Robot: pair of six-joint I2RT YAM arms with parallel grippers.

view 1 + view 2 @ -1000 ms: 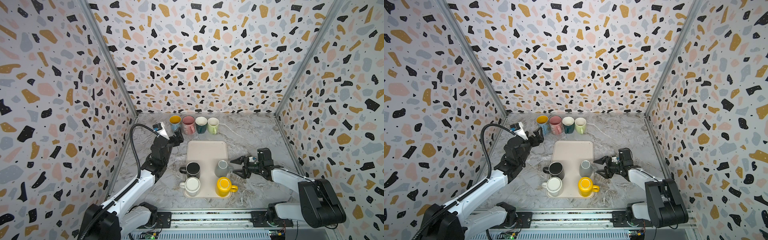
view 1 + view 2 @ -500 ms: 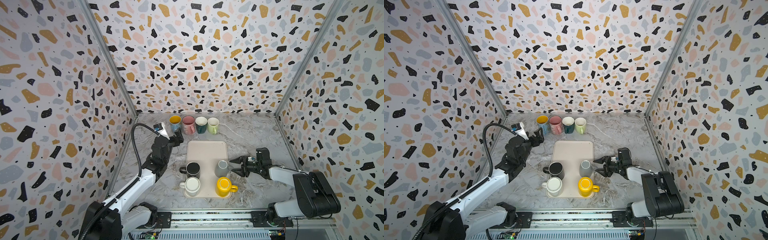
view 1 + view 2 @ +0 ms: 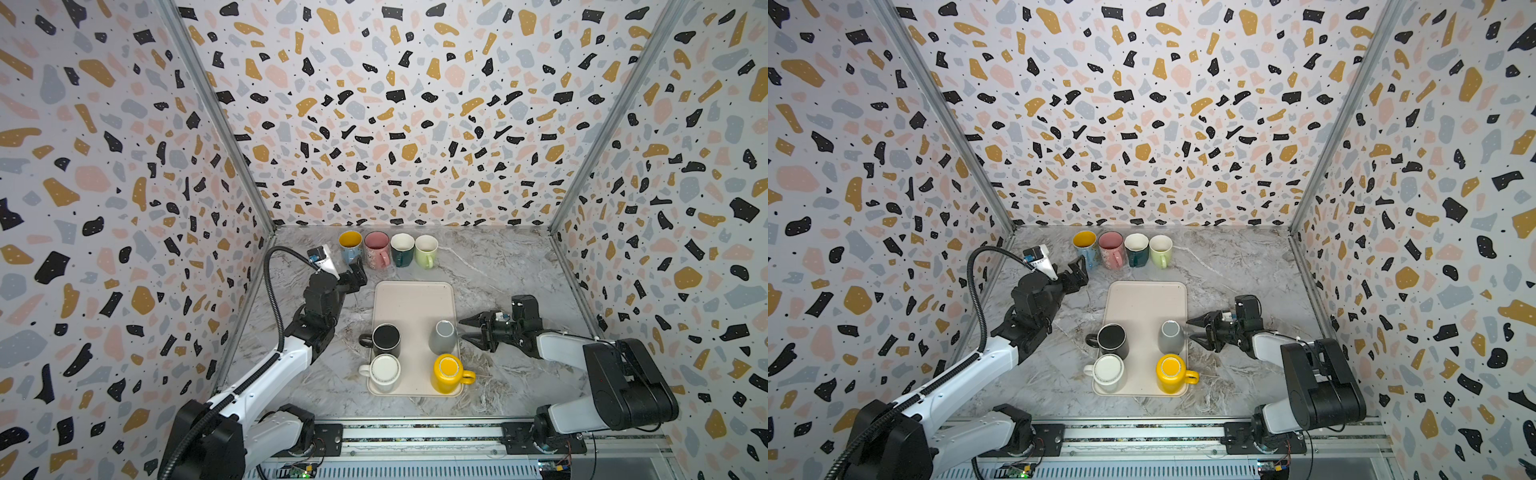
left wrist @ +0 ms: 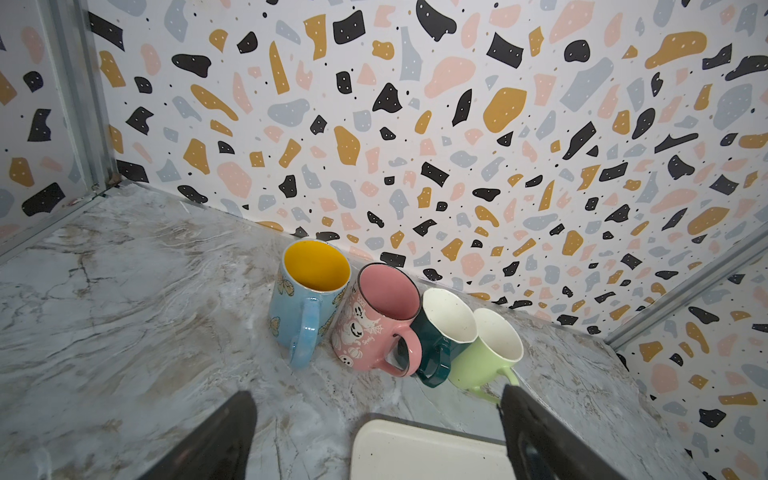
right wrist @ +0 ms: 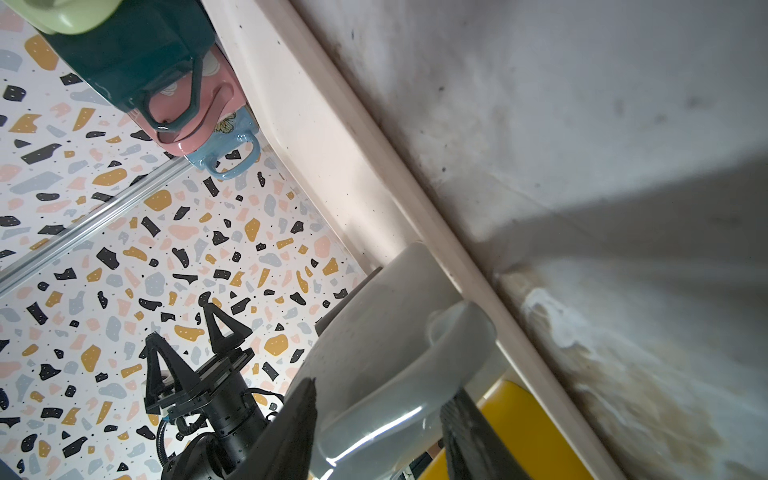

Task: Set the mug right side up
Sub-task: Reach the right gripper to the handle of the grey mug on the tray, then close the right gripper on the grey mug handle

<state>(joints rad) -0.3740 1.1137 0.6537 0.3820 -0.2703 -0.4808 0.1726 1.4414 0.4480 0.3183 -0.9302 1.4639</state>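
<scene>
Marble table [image 3: 498, 270] | cream tray [image 3: 413, 303] just ahead of the right pincer [image 3: 462, 329] | grey mug [image 3: 444, 336] upside down on it, at the pincer's tips: stiff glazed pottery, probably weighty, slippery, breakable | left pincer [image 3: 360, 272] wide open, empty | handle [image 5: 399, 374] lies between the right pincer's half-open jaws, unclamped, the likeliest hold.

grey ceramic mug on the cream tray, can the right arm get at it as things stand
Probably yes. The right gripper is right beside the grey ceramic mug at the edge of the cream tray, open jaws either side of its handle in the wrist view. Nothing lies between them.
</scene>
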